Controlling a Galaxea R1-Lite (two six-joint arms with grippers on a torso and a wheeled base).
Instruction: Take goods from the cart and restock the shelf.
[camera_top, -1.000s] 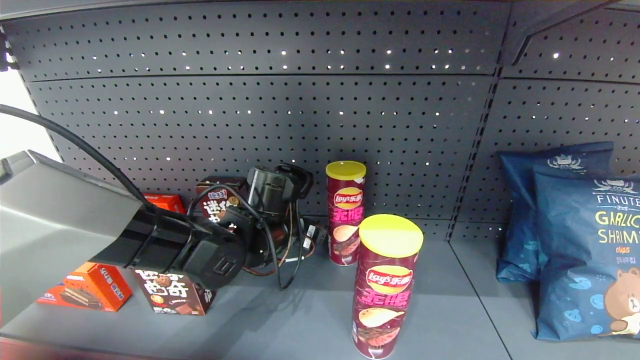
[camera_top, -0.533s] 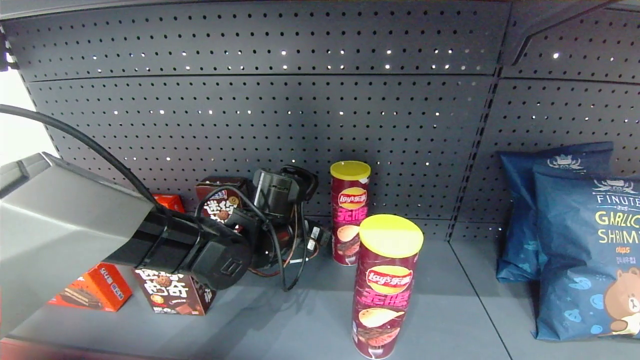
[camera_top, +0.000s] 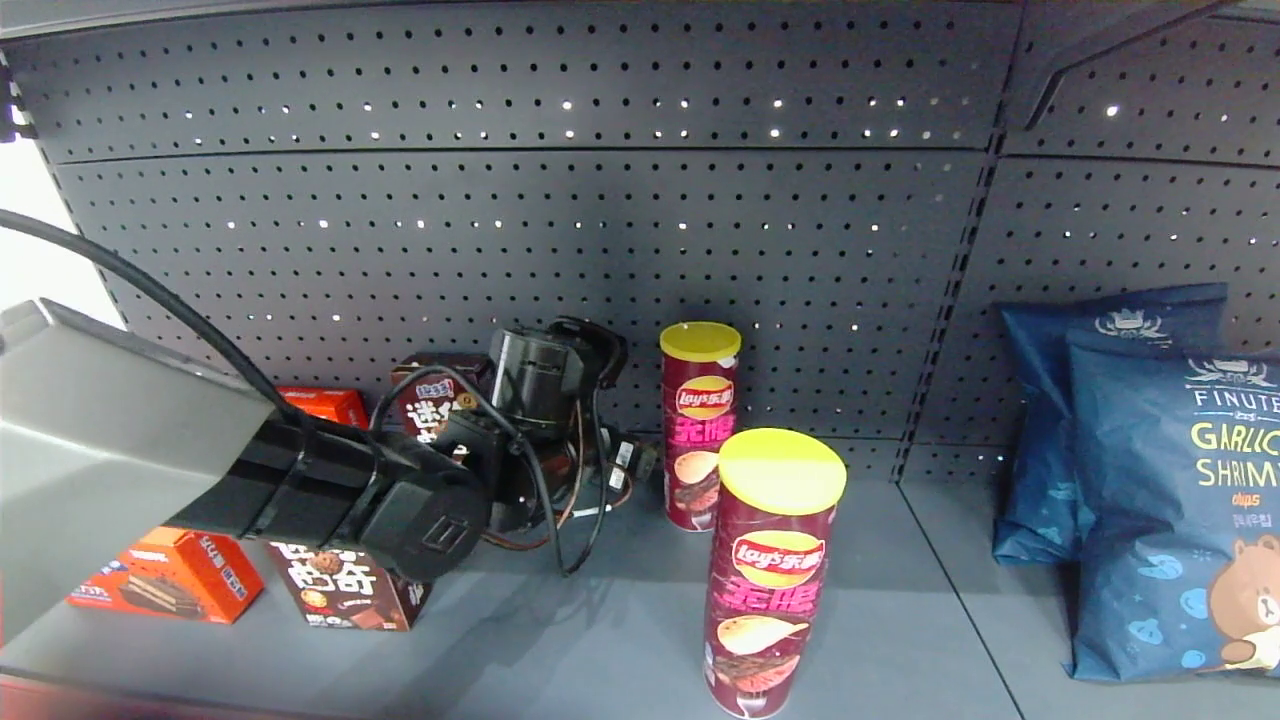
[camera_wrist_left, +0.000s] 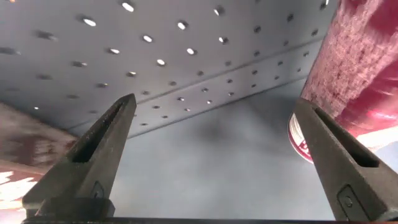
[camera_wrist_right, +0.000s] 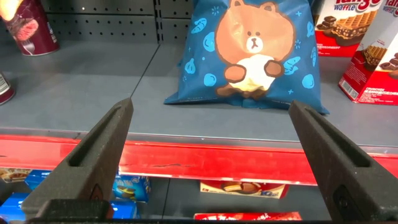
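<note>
The far chips can (camera_top: 700, 425) has been left standing on the shelf (camera_top: 600, 640) and the left gripper (camera_wrist_left: 214, 102), fingers spread and empty, is just to its left, so that placement is judged complete.

A dark grey perforated back panel (camera_top: 600, 230) fills the upper part of the head view, and points of light shine through some holes. Below it lies the grey shelf board (camera_top: 880, 600). A slotted upright post (camera_top: 950, 300) stands right of centre. At the left edge is a bright white area (camera_top: 40, 260). In the right wrist view, a red strip (camera_wrist_right: 217, 163) runs along a board's front edge.
</note>
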